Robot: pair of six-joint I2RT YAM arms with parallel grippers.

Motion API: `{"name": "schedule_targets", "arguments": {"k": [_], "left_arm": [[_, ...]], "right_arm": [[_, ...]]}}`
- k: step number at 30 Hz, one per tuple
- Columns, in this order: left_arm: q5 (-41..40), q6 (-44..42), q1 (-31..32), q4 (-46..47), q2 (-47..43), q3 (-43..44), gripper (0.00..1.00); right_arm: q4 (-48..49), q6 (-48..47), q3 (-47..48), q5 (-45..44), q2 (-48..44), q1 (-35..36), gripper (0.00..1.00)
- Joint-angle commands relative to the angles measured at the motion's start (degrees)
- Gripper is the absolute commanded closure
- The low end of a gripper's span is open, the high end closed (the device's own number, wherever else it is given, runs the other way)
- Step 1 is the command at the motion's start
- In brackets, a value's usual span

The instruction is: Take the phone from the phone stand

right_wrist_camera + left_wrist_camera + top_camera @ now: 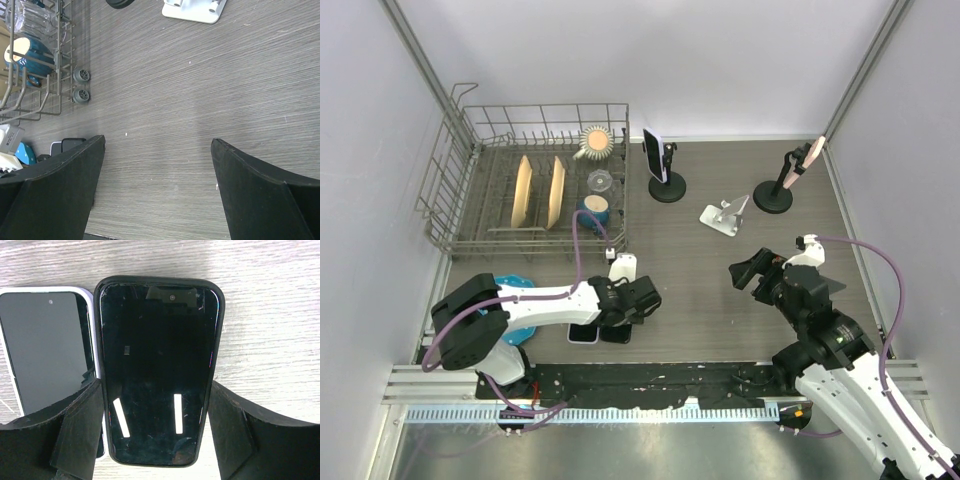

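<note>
A black-cased phone (157,370) lies flat on the wood table beside a white-cased phone (42,347). My left gripper (155,385) straddles the black phone, its fingertips against both long edges. From above, that gripper (632,300) hangs over the two phones near the table's front. A dark phone (652,155) stands on a black phone stand (667,187) at the back. A pink phone (810,155) sits on a second black stand (773,197). My right gripper (748,272) is open over bare table (157,145), holding nothing.
A white stand (725,217) with nothing on it lies between the two black ones. A wire dish rack (450,190) with plates and cups fills the back left. A blue object (515,290) lies by the left arm. Grey walls close both sides.
</note>
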State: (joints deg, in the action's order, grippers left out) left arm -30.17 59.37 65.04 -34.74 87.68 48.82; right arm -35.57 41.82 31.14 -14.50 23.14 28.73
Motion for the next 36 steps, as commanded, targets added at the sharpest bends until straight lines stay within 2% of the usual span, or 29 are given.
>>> {"name": "schedule_targets", "arguments": {"k": [1,11,14,17,24,26,33,36], "left_arm": [[0.5,-0.8,-0.1,-1.3,-0.4,1.5,0.93],[1.6,-0.5,-0.1,-1.1,0.6,1.5,0.87],[1.8,-0.6,-0.1,-1.4,1.0,2.0,0.84],[2.4,-0.4,-0.1,-1.3,0.8,2.2,0.76],[2.5,0.4,-0.1,-2.6,0.6,2.8,0.71],[2.5,0.6,-0.1,-2.9,0.5,2.9,0.62],[2.7,1.4,-0.1,-4.0,1.0,3.4,0.52],[3.7,2.0,-0.1,-3.2,1.2,3.7,0.45]], "right_arm": [[2.4,0.8,0.2,-0.9,0.2,0.2,0.08],[3.1,1.4,-0.5,-0.2,0.0,0.2,0.08],[3.1,1.3,-0.4,-0.1,0.0,0.2,0.08],[3.1,1.2,-0.5,-0.1,0.1,0.2,0.08],[3.1,1.0,-0.5,-0.1,0.3,0.2,0.08],[3.1,1.0,-0.5,-0.1,0.4,0.2,0.08],[3.4,0.3,-0.5,0.0,0.7,0.2,0.08],[3.1,0.1,-0.6,0.2,0.4,0.1,0.08]]}}
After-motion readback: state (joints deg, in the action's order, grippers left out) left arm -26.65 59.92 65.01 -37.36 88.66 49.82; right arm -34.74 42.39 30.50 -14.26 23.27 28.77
